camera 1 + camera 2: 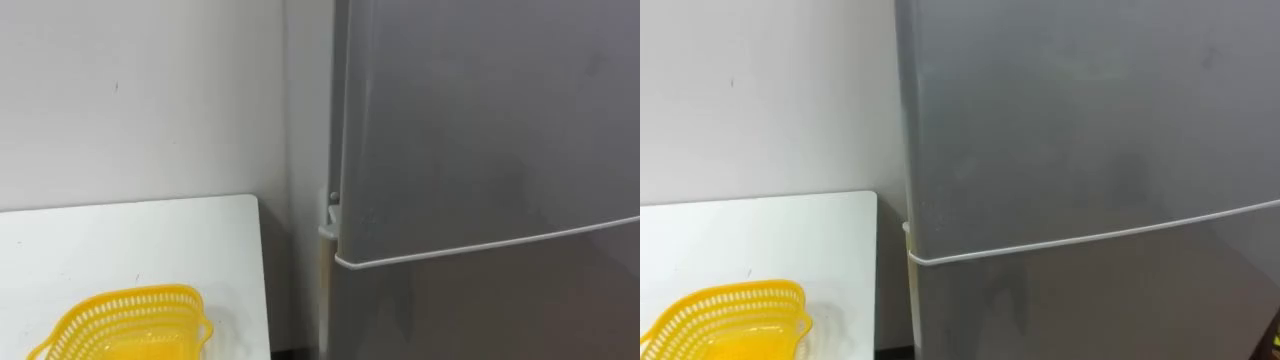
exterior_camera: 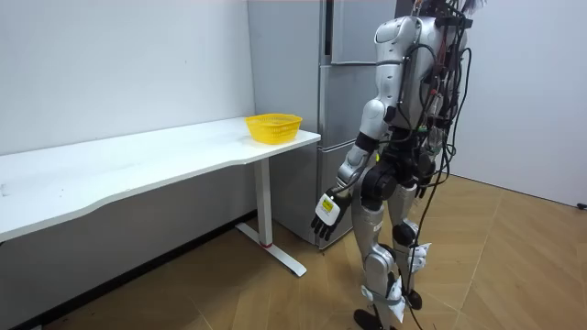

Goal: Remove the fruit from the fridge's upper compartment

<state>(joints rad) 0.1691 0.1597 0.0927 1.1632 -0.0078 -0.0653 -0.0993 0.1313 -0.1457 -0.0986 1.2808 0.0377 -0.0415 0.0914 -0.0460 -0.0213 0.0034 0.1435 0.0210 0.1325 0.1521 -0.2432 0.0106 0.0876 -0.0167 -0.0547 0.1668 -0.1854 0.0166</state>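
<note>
1. As the robot stands upright on the wooden floor [image 2: 514, 266], it faces the grey fridge [image 2: 341, 101]. The end of the white worktop [image 2: 138, 165] is just off to its left.
2. Its left hand [image 2: 326, 209] hangs low beside its thigh. The fingers are straight and loose, point at the floor and hold nothing, and the hand is well apart from the fridge.
3. The fridge's upper door [image 1: 480, 130] is closed. What lies behind it cannot be told from here.
4. A thin pale seam [image 1: 480, 250] runs across the front and separates the upper door from the lower door [image 1: 500, 310], which is closed too.
5. A yellow slotted basket [image 1: 130, 320] sits upright on the worktop, near the end closest to the fridge, with its open side up.
6. A plain white wall [image 1: 130, 90] rises behind the worktop. A narrow gap separates the worktop's end from the fridge's side.
</note>
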